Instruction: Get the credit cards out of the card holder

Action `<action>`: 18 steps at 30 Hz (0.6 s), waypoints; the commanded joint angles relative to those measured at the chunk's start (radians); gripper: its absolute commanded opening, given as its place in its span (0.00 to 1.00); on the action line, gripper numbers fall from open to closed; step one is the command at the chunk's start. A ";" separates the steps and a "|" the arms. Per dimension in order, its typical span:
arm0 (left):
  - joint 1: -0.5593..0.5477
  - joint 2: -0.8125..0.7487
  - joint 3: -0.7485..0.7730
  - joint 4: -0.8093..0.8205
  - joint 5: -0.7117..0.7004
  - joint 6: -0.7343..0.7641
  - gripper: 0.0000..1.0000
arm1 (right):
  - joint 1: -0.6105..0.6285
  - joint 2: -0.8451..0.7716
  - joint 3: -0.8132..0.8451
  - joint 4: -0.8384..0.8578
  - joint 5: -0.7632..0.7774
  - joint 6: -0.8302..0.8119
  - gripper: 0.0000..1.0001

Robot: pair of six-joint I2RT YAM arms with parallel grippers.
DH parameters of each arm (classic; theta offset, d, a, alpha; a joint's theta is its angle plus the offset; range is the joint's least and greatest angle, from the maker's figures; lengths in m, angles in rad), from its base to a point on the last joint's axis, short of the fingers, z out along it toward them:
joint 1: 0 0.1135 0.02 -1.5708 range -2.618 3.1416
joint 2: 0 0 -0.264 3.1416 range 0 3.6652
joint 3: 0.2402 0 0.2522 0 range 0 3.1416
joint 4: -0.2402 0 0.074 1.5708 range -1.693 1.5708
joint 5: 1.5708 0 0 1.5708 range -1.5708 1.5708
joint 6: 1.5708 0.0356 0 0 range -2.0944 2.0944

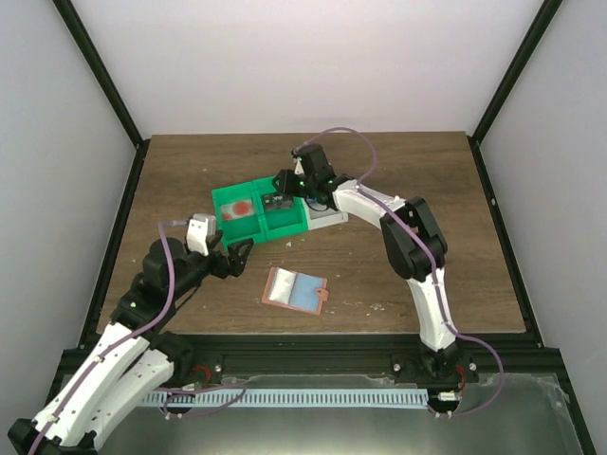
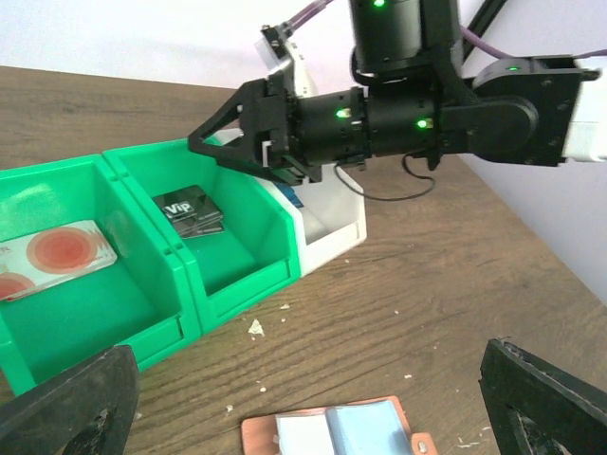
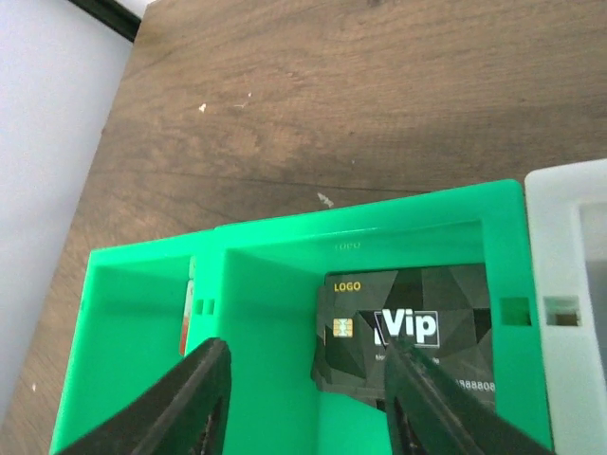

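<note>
My right gripper half open, empty, over green plastic bin | dark plastic VIP card flat inside: I judge it light, stiff, slick, so pinch an edge | left gripper wide, empty | salmon-pink folding card holder open on wooden table

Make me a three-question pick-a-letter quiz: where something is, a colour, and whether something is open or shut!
1. Where is the black VIP card? A in a green bin; B in a cup; C on a plate.
2. What colour is the card holder's inside? A yellow; B pale blue; C black.
3. The right gripper is: A shut on a card; B open; C shut, empty.
Answers: 1 A, it lies on the bin's floor. 2 B, it lies open showing blue. 3 B, its fingers stand apart.
</note>
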 commanded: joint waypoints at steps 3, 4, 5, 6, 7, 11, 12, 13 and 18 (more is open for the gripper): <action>0.001 0.008 0.004 0.019 -0.091 -0.039 1.00 | -0.003 -0.139 -0.025 -0.058 0.003 -0.023 0.54; 0.001 0.008 0.007 0.017 -0.111 -0.048 1.00 | -0.003 -0.165 -0.047 -0.056 0.005 -0.032 0.56; 0.001 0.008 0.011 0.012 -0.130 -0.058 1.00 | -0.003 -0.193 -0.072 -0.056 0.006 -0.044 0.58; 0.001 0.007 0.016 -0.001 -0.145 -0.068 1.00 | -0.003 -0.223 -0.093 -0.064 0.011 -0.053 0.61; 0.001 0.006 0.024 -0.011 -0.156 -0.073 1.00 | -0.003 -0.252 -0.115 -0.075 0.021 -0.059 0.65; 0.001 -0.006 0.050 -0.044 -0.163 -0.083 1.00 | -0.004 -0.400 -0.254 -0.070 0.012 -0.067 0.99; 0.001 -0.011 0.054 -0.045 -0.168 -0.084 1.00 | -0.004 -0.440 -0.300 -0.061 0.010 -0.071 1.00; 0.001 -0.015 0.064 -0.050 -0.174 -0.083 1.00 | -0.004 -0.483 -0.345 -0.057 0.013 -0.073 1.00; 0.001 -0.015 0.114 -0.056 -0.194 -0.089 1.00 | -0.004 -0.711 -0.551 -0.073 0.046 -0.080 1.00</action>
